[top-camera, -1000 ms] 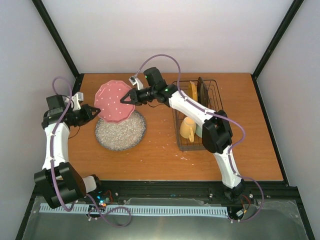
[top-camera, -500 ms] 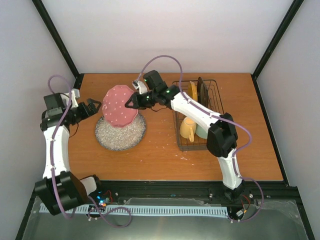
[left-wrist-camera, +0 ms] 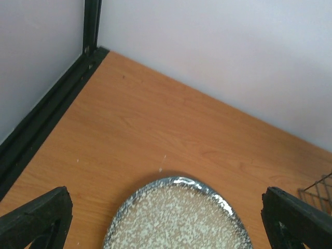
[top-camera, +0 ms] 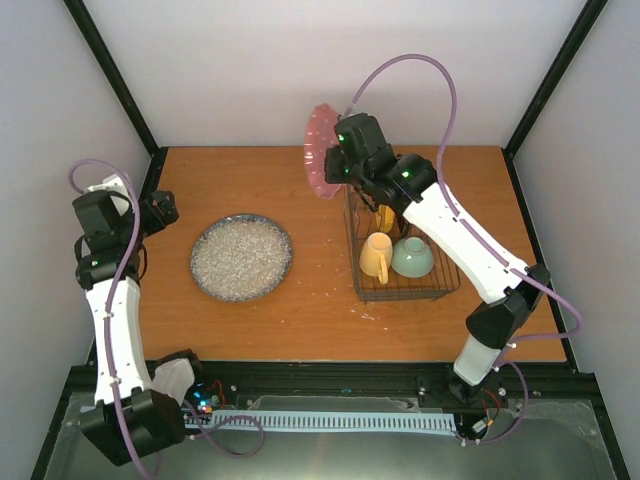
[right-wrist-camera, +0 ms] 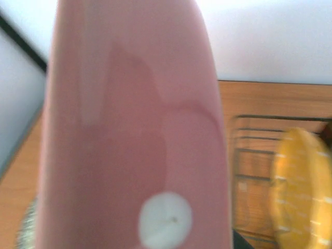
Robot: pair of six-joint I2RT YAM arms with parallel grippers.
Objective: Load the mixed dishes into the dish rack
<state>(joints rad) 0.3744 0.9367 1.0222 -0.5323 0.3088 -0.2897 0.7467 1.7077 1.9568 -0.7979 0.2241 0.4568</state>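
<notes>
Left of the dish rack, on the wooden table between white walls, you have a speckled plate lying flat, and further left the left gripper hangs with fingers spread wide, holding nothing. Your right gripper seems to pinch the pink plate, held on edge over the rack's far left corner, though its fingers are hidden. Only the top view shows the yellow cup and green bowl at the rack's near end.

Lab-style robot test booth: white wall panels, black frame posts, wooden tabletop.
</notes>
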